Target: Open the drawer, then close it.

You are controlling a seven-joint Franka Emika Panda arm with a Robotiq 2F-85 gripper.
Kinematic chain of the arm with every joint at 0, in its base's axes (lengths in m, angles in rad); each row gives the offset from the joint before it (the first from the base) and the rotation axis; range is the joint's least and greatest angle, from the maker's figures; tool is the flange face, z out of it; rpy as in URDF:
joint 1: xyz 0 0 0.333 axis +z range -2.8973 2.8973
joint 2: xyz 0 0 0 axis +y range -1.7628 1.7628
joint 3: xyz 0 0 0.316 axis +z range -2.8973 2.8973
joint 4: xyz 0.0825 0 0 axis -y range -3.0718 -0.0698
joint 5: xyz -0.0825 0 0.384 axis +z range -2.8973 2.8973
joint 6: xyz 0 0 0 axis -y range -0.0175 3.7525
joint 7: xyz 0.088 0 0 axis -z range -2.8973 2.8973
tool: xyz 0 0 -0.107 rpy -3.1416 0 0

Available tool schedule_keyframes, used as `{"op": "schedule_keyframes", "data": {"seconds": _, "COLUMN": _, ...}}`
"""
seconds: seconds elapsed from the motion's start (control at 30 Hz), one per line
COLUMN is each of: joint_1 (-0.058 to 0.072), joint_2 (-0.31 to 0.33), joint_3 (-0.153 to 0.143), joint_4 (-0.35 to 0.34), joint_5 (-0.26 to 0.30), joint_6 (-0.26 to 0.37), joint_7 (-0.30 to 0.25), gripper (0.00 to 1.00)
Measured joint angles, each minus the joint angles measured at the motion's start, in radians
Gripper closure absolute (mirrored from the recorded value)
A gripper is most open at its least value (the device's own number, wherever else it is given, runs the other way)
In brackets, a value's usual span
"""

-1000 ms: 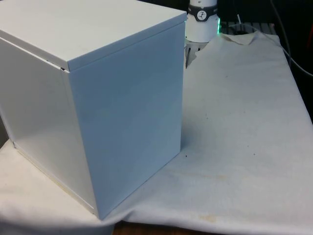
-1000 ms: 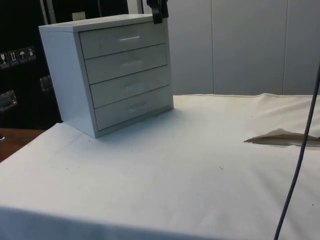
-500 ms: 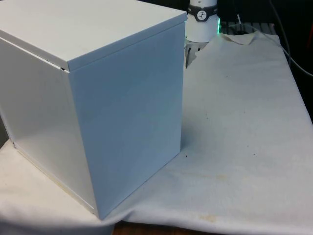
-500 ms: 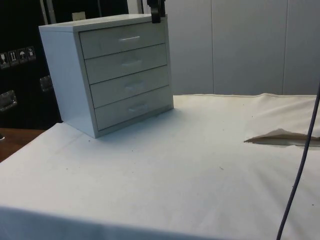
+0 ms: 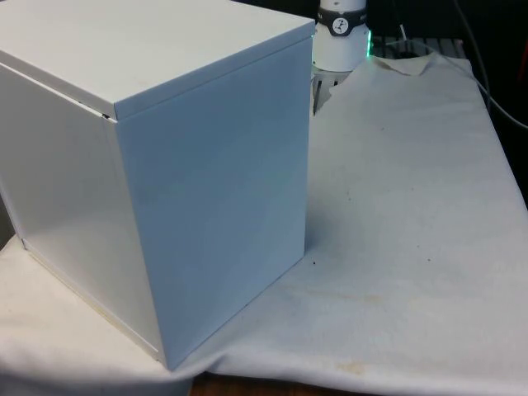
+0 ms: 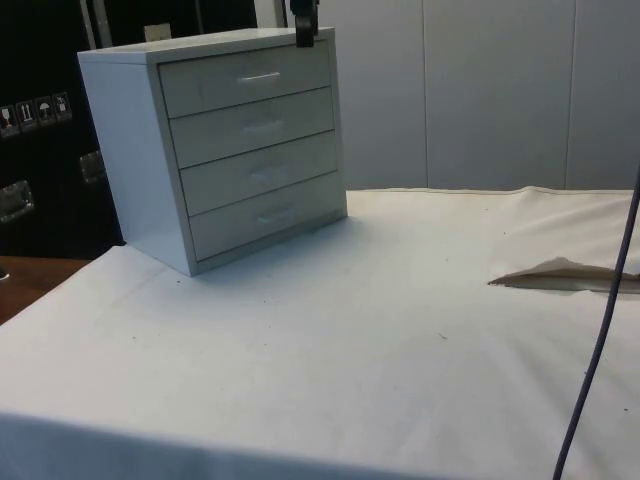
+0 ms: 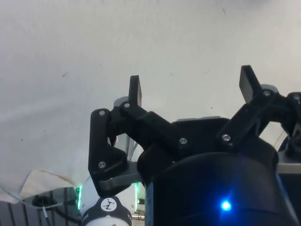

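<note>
A white chest of drawers [image 5: 165, 165] turns its plain back and side to the front view. In the side view the chest [image 6: 130, 150] shows four drawer fronts, all shut flush, the top drawer [image 6: 245, 80] with a small white handle. My black gripper [image 6: 305, 32] hangs at the upper edge of the side view, just above the chest's top front corner and touching nothing. From the wrist, the gripper [image 7: 191, 84] is open, its two fingers [image 7: 135, 89] wide apart with nothing but white cloth between them.
White cloth [image 6: 350, 340] covers the table, with broad free room in front of the chest. A fold in the cloth [image 6: 560, 275] bares dark wood. A grey cable [image 6: 600, 330] hangs there too. The robot's base [image 5: 341, 33] stands behind the chest.
The gripper has drifted slightly towards the chest's top in the side view. The drawers have stayed shut.
</note>
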State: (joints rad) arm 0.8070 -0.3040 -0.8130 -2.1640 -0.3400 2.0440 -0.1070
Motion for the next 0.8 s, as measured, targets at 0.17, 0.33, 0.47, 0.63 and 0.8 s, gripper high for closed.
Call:
{"op": "schedule_keyframes", "data": {"seconds": 0.17, "joint_1": -0.001, "joint_2": 0.000, "joint_3": -0.007, "joint_4": -0.004, "joint_5": 0.000, "joint_6": 0.016, "joint_7": -0.047, "gripper": 0.00}}
{"op": "schedule_keyframes", "data": {"seconds": 0.33, "joint_1": -0.001, "joint_2": 0.000, "joint_3": -0.014, "joint_4": -0.008, "joint_5": 0.000, "joint_6": 0.031, "joint_7": -0.079, "gripper": 0.00}}
{"op": "schedule_keyframes", "data": {"seconds": 0.47, "joint_1": -0.001, "joint_2": 0.000, "joint_3": -0.020, "joint_4": -0.010, "joint_5": 0.000, "joint_6": 0.041, "joint_7": -0.113, "gripper": 0.00}}
{"op": "schedule_keyframes", "data": {"seconds": 0.63, "joint_1": -0.001, "joint_2": 0.000, "joint_3": -0.024, "joint_4": -0.010, "joint_5": 0.000, "joint_6": 0.045, "joint_7": -0.151, "gripper": 0.00}}
{"op": "schedule_keyframes", "data": {"seconds": 0.8, "joint_1": -0.002, "joint_2": 0.000, "joint_3": -0.025, "joint_4": -0.010, "joint_5": -0.001, "joint_6": 0.051, "joint_7": -0.194, "gripper": 0.00}}
